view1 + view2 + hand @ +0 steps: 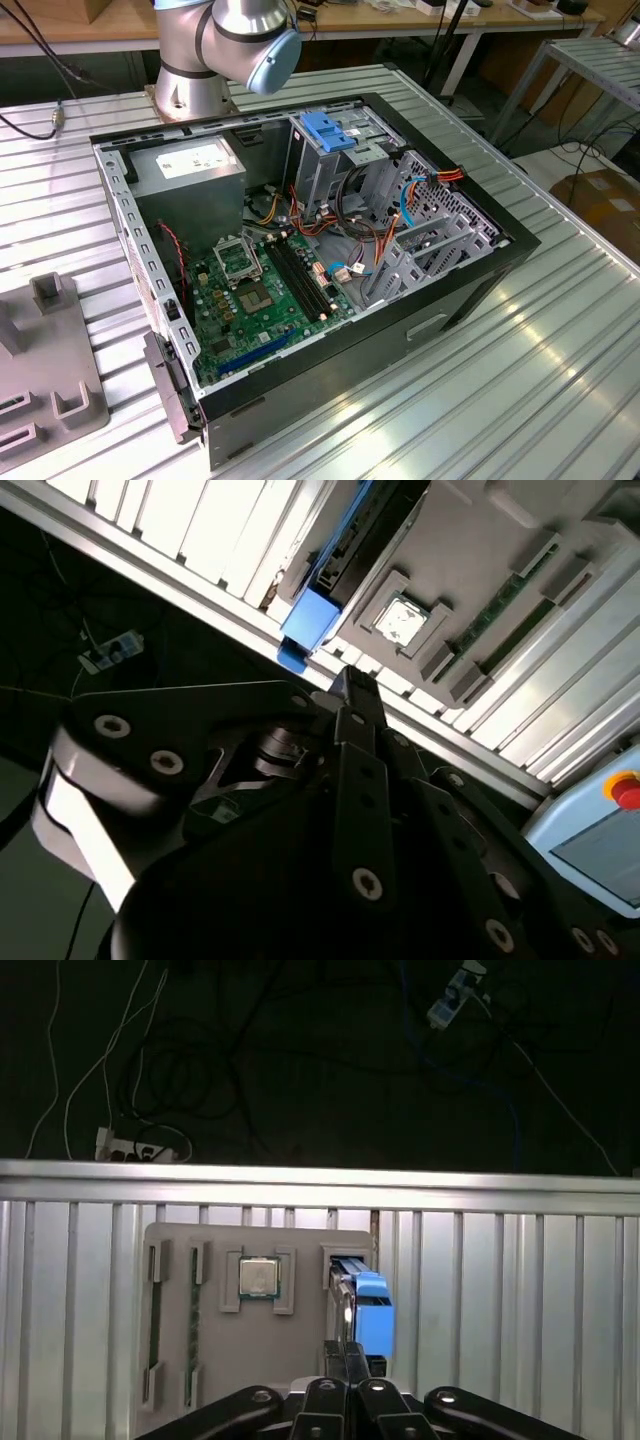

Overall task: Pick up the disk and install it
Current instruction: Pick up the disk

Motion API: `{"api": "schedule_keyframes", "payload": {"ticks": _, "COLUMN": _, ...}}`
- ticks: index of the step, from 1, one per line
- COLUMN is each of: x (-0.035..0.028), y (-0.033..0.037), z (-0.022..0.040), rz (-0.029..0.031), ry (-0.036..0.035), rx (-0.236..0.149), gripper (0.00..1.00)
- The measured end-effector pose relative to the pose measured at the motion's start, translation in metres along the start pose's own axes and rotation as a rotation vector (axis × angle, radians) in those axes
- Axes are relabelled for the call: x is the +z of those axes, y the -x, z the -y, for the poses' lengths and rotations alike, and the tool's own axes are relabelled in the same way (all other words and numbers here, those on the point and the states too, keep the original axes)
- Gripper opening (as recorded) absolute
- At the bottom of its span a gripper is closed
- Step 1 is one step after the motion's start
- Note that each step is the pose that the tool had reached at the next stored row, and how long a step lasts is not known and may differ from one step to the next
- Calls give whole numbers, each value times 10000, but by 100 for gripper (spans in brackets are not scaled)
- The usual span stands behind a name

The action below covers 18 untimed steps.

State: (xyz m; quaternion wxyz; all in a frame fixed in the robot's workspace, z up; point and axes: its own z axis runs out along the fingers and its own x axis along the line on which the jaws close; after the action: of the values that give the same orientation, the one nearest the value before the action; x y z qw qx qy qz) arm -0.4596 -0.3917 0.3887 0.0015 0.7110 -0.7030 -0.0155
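Gripper: the gripper (346, 1352) (352, 685) had its black fingers drawn narrow, tips together with nothing between them, in both wrist views.
Nearest thing: the disk (372, 1310) (318, 600), just past the fingertips; contact could not be told.
Disk: stood on edge in a slot of the grey holder (300, 1360) (470, 540), blue rail uppermost.
Holder: lay flat on the ribbed metal table (500, 1290) near its edge, with a processor chip (259, 1277) in a square recess beside the disk and a green memory stick (154, 1320) further along.
Computer case: the open case (400, 340) sat on the table in the exterior view, showing a power supply (190, 170), a motherboard (260, 290) and a cage with a blue latch (330, 130).
Arm: the arm base (190, 90) stood behind the case.
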Motion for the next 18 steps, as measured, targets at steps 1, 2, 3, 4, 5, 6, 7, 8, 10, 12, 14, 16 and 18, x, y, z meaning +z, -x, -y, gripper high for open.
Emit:
{"api": "schedule_keyframes", "payload": {"ticks": 1, "x": 6, "y": 0, "z": 3, "rz": 2, "ry": -3, "rx": 114, "gripper": 10}}
{"api": "schedule_keyframes", "payload": {"ticks": 2, "x": 13, "y": -1, "z": 11, "rz": 4, "ry": -3, "rx": 172, "gripper": 10}}
{"api": "schedule_keyframes", "payload": {"ticks": 3, "x": 23, "y": 0, "z": 22, "rz": 5, "ry": -4, "rx": 213, "gripper": 10}}
{"api": "schedule_keyframes", "payload": {"ticks": 4, "x": 26, "y": 0, "z": 23, "rz": 6, "ry": -6, "rx": 213, "gripper": 10}}
{"api": "schedule_keyframes", "payload": {"ticks": 5, "x": 25, "y": -1, "z": 24, "rz": 5, "ry": -4, "rx": 213, "gripper": 10}}
{"api": "schedule_keyframes", "payload": {"ticks": 6, "x": 24, "y": -1, "z": 24, "rz": 4, "ry": -3, "rx": 212, "gripper": 10}}
{"api": "schedule_keyframes", "payload": {"ticks": 7, "x": 24, "y": -1, "z": 24, "rz": 4, "ry": -3, "rx": 213, "gripper": 10}}
{"api": "schedule_keyframes", "payload": {"ticks": 8, "x": 24, "y": -1, "z": 25, "rz": 4, "ry": -3, "rx": 212, "gripper": 10}}
{"api": "schedule_keyframes", "payload": {"ticks": 10, "x": 25, "y": -1, "z": 25, "rz": 5, "ry": -3, "rx": 212, "gripper": 10}}
{"api": "schedule_keyframes", "payload": {"ticks": 12, "x": 25, "y": -1, "z": 25, "rz": 4, "ry": -3, "rx": 213, "gripper": 11}}
{"api": "schedule_keyframes", "payload": {"ticks": 14, "x": 25, "y": -1, "z": 25, "rz": 5, "ry": -3, "rx": 212, "gripper": 23}}
{"api": "schedule_keyframes", "payload": {"ticks": 16, "x": 25, "y": -1, "z": 25, "rz": 5, "ry": -3, "rx": 212, "gripper": 29}}
{"api": "schedule_keyframes", "payload": {"ticks": 18, "x": 26, "y": -1, "z": 25, "rz": 5, "ry": -4, "rx": 213, "gripper": 42}}
